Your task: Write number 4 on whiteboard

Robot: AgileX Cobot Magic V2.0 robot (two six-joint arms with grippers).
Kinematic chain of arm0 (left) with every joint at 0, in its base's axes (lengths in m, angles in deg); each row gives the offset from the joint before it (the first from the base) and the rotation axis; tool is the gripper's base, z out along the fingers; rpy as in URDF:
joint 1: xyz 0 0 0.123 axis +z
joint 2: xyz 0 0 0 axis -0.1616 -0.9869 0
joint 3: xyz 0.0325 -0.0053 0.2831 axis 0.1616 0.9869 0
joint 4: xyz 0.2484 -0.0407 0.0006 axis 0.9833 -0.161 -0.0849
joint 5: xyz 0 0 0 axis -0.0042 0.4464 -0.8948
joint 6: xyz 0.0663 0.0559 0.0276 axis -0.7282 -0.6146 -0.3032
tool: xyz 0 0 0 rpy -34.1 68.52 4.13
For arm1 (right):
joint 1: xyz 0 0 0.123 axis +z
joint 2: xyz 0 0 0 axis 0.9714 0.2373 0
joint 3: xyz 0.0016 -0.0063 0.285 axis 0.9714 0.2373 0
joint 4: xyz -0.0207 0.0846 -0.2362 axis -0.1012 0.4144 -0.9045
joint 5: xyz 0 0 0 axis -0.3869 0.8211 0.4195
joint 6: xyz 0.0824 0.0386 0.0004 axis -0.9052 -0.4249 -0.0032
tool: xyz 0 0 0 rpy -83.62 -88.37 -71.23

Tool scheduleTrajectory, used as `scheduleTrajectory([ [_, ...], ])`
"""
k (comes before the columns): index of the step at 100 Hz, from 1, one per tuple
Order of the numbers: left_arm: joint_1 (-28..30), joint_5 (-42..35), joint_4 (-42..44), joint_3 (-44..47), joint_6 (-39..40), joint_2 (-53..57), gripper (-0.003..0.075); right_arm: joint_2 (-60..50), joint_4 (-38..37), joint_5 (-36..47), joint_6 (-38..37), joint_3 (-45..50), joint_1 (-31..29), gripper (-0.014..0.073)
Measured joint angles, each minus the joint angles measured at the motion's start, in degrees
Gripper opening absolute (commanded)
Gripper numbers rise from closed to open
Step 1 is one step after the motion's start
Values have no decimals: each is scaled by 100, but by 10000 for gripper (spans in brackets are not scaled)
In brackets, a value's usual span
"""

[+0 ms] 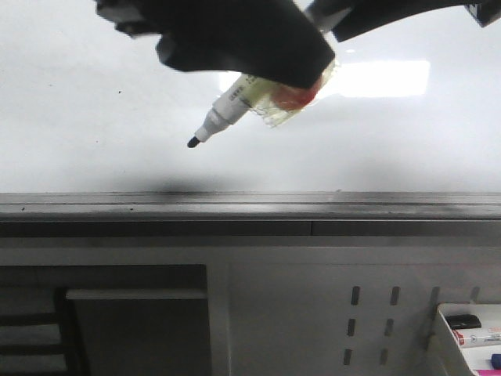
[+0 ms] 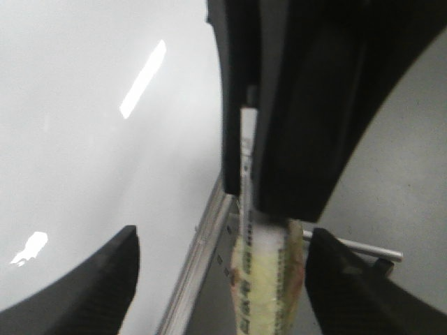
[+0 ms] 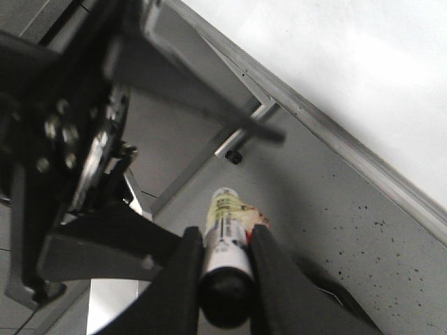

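Whiteboard (image 1: 94, 94) fills twelve o'clock, rigid and slick, still blank; my right hand (image 3: 225, 262) is clamped on the light marker (image 1: 235, 106), taped mid-barrel; left hand (image 2: 216, 279) apart, idle

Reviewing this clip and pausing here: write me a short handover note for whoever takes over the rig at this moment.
Right gripper: shut on the marker, uncapped, black tip pointing down-left in front of the whiteboard; contact with the board can't be confirmed.
Left gripper: open, empty, watching from beside the marker.
Whiteboard: no number 4 visible; no strokes show around the tip.
Done: marker picked up and brought to the board.
Left: draw the whole 4, then pull the marker away.
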Motion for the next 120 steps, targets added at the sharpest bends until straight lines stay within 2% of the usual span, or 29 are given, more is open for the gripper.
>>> scheduleTrajectory([
  [14,574,-23,-227,109,28,462,537,0,160,295,121,0,0,-60],
  [27,1432,-45,-330,436,260,1030,507,-113,408,787,403,51,0,-60],
  [47,2727,-75,-764,1061,386,1811,492,-237,1401,1662,1398,175,3,-60],
  [61,3311,-88,-997,1292,413,2151,492,-225,2095,2371,2116,184,99,-59],
  [74,3509,-88,-1075,1341,426,2221,492,-31,2360,2671,2445,184,197,-59],
  [96,3508,-91,-1084,1341,426,2221,492,410,2858,3023,2967,150,220,-57],
  [120,3508,-91,-1097,1341,426,2221,492,456,2967,3372,3212,135,220,-56],
])
